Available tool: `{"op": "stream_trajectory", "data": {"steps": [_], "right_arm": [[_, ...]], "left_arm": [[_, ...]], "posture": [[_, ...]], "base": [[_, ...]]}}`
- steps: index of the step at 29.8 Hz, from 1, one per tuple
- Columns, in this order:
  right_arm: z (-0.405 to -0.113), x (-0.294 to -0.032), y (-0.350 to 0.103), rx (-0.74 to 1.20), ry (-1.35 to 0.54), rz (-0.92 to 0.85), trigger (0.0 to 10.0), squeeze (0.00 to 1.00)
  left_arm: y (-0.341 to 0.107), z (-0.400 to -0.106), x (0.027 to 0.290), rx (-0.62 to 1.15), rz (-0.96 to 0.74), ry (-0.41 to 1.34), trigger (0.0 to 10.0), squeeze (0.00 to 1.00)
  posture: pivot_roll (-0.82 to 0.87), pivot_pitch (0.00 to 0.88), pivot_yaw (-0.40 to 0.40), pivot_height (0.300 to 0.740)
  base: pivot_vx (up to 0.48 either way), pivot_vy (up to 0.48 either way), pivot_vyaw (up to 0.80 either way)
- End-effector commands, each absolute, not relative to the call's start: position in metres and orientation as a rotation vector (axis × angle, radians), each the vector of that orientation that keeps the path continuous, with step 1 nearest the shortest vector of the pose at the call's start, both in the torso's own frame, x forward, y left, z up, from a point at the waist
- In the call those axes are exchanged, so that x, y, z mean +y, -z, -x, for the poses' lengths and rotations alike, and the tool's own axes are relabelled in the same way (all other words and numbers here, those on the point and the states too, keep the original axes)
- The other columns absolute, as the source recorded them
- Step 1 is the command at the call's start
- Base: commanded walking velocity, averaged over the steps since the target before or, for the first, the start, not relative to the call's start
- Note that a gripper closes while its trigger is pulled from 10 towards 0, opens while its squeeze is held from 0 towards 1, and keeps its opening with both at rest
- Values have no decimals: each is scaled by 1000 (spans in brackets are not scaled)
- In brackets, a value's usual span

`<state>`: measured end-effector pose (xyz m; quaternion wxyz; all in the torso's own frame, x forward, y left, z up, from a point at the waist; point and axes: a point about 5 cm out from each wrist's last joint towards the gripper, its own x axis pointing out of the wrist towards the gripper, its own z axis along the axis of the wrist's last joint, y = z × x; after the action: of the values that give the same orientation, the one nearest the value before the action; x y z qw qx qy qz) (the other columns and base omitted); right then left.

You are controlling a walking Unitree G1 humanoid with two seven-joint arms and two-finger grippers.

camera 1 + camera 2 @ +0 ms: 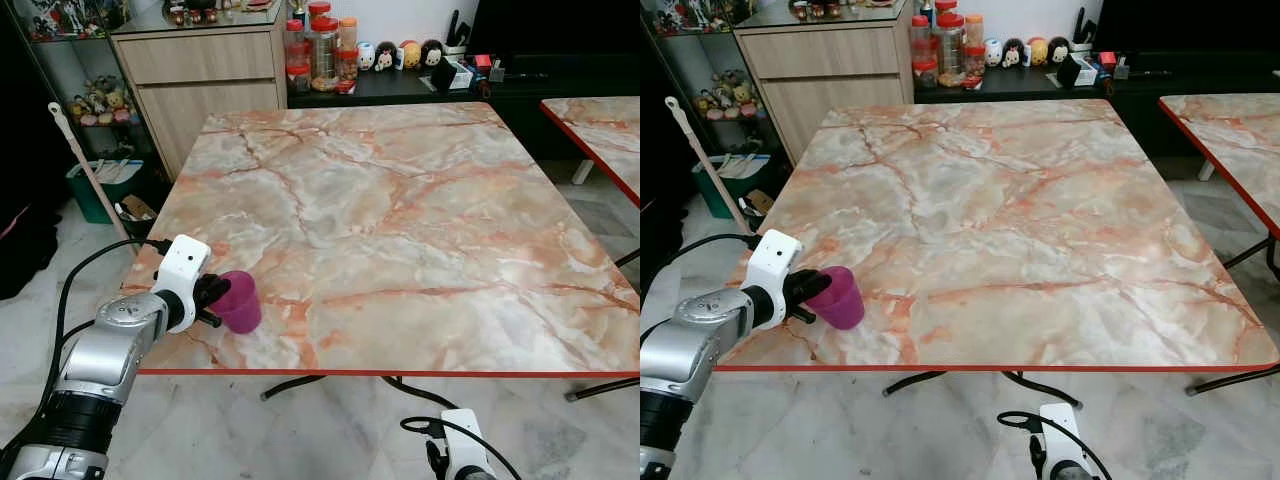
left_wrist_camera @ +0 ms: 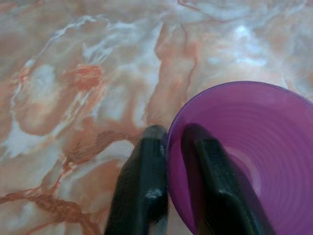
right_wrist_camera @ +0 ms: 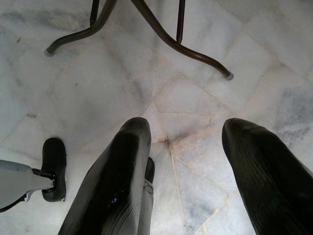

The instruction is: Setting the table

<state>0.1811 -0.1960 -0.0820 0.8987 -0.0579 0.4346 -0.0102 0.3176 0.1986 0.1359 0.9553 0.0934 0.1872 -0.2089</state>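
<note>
Left gripper (image 2: 168, 147) had its jaws clamped on the rim of the purple cup (image 1: 238, 301), one finger inside and one outside. Cup sat at the near left corner of the marble surface (image 1: 400, 220), close to the red edge. Right gripper (image 3: 188, 142) hung low over the floor tiles (image 3: 98, 88), jaws apart, holding nothing.

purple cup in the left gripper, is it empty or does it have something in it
Empty. The left wrist view looks into the purple cup and shows bare ridged plastic. The left gripper pinches its rim.
</note>
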Motion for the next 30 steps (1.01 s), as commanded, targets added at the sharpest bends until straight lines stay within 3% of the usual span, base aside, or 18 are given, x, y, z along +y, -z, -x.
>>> {"op": "stream_trajectory", "data": {"steps": [1,8,9,10,11,14,15,19,20,21,25,30], "right_arm": [[-181,-195,82,902,36,102,10000,0],[-181,-195,82,904,33,102,10000,0],[-181,-195,82,903,32,103,10000,0],[-181,-195,82,903,32,103,10000,0],[-182,-195,82,902,30,104,10000,0],[-183,-195,82,901,29,105,10000,0],[-183,-194,81,899,28,105,10000,0],[-183,-195,81,899,27,106,10000,0],[-184,-195,81,899,28,107,10000,0],[-183,-195,81,899,28,106,10000,0],[-183,-195,82,900,28,106,10000,0],[-181,-193,83,905,28,102,10000,0]], "left_arm": [[-139,-319,202,368,-178,392,0,0],[-158,-329,218,172,-3,200,0,0],[-163,-330,221,123,30,164,1373,0],[-163,-330,221,123,30,164,1373,0],[-168,-330,225,59,68,105,10000,0],[-170,-329,233,10,102,32,10000,0],[-167,-326,248,-19,128,-90,10000,0],[-162,-319,273,-46,144,-262,10000,0],[-158,-308,299,-52,91,-420,10000,0],[-157,-304,309,-59,65,-475,10000,0],[-153,-285,339,-40,-97,-640,10000,0],[-125,-257,375,148,-344,-795,10000,0]], "posture": [[14,0,36,732],[17,0,31,732],[18,0,31,732],[18,0,31,732],[19,0,29,732],[18,0,28,732],[18,0,28,732],[17,0,28,732],[19,0,27,732],[20,0,27,732],[25,0,26,732],[25,0,32,732]], "base": [[0,0,0],[0,0,0],[0,0,0],[0,0,0],[0,0,0],[0,0,0],[0,0,0],[0,0,0],[0,0,0],[0,0,0],[0,0,0],[0,0,0]]}}
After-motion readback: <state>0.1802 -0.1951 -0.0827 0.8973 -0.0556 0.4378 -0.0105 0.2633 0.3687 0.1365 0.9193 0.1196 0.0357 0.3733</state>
